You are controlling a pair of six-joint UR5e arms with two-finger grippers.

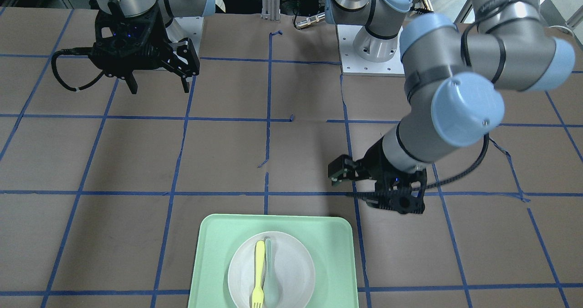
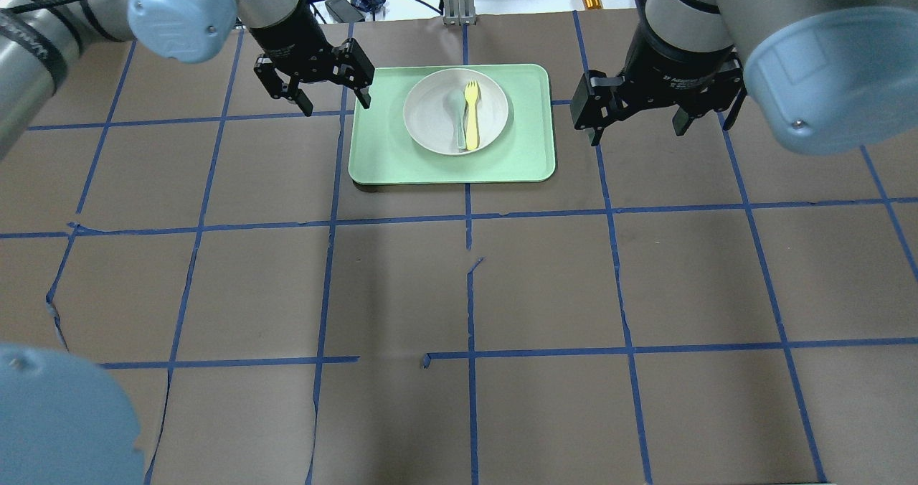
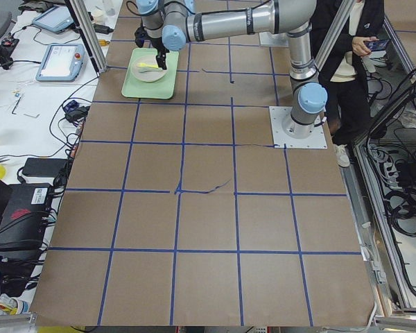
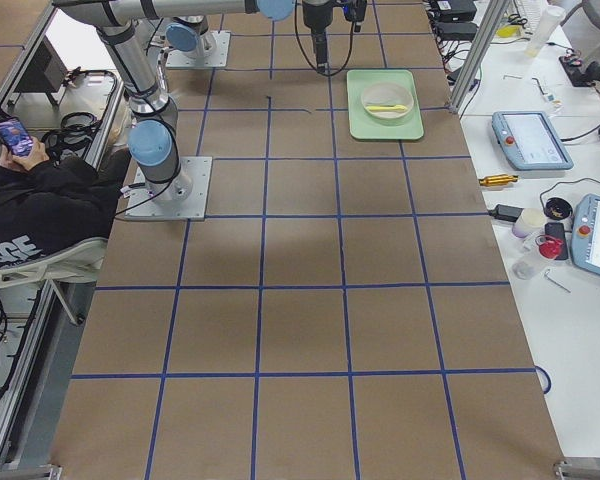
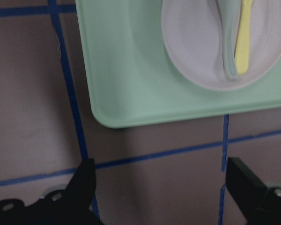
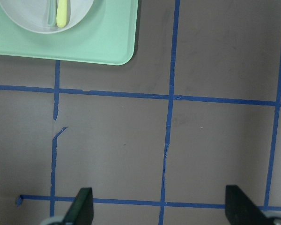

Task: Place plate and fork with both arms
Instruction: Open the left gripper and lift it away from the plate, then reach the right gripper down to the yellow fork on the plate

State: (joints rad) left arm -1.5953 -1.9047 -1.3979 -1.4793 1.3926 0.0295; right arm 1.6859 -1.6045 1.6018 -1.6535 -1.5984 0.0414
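Observation:
The white plate point(image 2: 430, 112) sits on the pale green tray point(image 2: 380, 148) at the table's far side. The yellow fork point(image 2: 472, 115) and a grey-green spoon point(image 2: 459, 115) lie side by side on the plate. My left gripper point(image 2: 335, 103) is open and empty, raised beside the tray's left edge. My right gripper point(image 2: 637, 132) is open and empty, held high to the right of the tray. The left wrist view shows the plate point(image 5: 192, 42), the fork point(image 5: 243, 42) and the tray point(image 5: 126, 70) beyond the open left gripper point(image 5: 161, 187). The right wrist view shows the fork point(image 6: 62, 14) far from the open right gripper point(image 6: 159, 211).
Brown paper with a blue tape grid covers the table point(image 2: 466, 291). A person sits beside the robot's bases point(image 4: 40, 200). Tablets and cables lie on the bench beyond the tray point(image 4: 530, 140).

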